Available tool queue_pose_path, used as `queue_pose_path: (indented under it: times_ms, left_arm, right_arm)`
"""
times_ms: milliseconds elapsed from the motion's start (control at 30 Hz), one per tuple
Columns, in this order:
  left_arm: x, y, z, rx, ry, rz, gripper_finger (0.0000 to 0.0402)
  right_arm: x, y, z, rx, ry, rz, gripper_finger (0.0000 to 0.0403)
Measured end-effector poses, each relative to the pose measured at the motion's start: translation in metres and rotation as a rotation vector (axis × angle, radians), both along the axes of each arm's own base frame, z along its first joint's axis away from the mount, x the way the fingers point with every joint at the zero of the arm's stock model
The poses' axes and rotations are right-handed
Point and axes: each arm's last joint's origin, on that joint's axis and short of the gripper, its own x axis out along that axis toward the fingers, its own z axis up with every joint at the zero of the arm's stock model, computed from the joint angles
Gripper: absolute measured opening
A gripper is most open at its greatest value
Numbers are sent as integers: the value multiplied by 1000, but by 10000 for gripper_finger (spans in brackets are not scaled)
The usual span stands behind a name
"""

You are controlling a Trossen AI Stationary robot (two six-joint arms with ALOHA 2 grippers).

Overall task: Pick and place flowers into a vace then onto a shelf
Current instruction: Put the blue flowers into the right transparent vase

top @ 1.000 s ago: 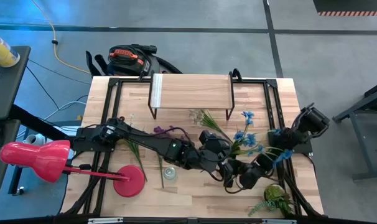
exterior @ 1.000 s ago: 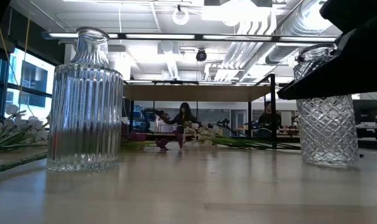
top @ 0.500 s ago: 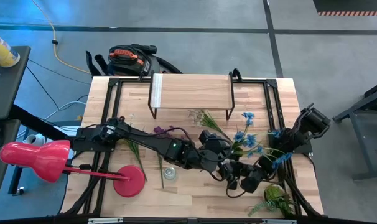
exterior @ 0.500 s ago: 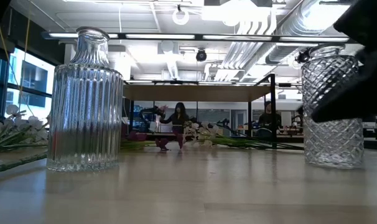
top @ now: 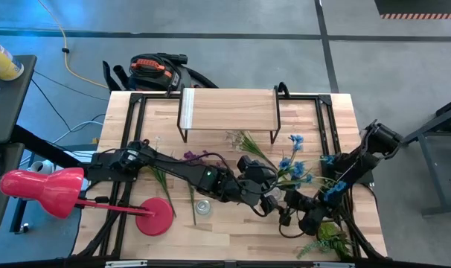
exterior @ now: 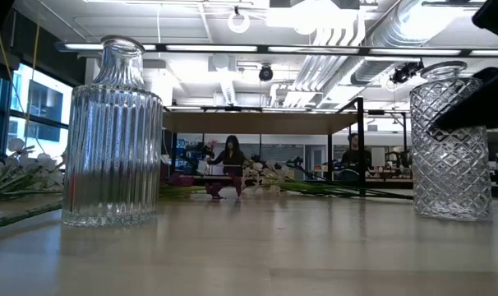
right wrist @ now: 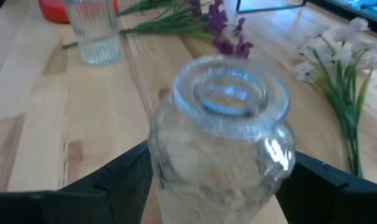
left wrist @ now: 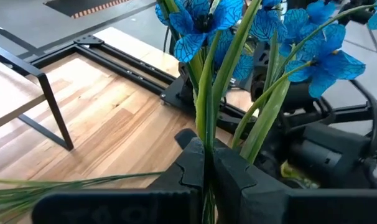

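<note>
The left gripper [left wrist: 207, 168] pinches the blue flowers [left wrist: 204, 18] upright at the high view's centre while the right gripper [right wrist: 213, 186] has its fingers clasped around the cut-glass vase [right wrist: 221, 134] beside them, readying insertion.

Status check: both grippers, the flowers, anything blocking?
Left gripper shut on blue flowers. Right gripper holds cut-glass vase, upright, empty. Purple flowers and white flowers loose on table. Shelf bare, path clear.
</note>
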Motion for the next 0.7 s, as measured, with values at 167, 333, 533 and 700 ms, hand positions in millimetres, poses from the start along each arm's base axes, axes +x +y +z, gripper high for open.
queue_pose_path:
  times_ms: [167,333,533,700]
  left_arm:
    - [0,1,-1,2,10,1,55]
    - [0,1,-1,2,10,2,55]
    - [-1,1,-2,6,20,5,55]
    - [-1,4,-5,10,47,13,56]
  right_arm:
    - [-7,0,-3,13,22,-11,284]
    - [-8,0,-10,4,48,-18,284]
    - [-7,1,-19,-12,80,-11,284]
    - [-7,1,-20,-23,75,-16,284]
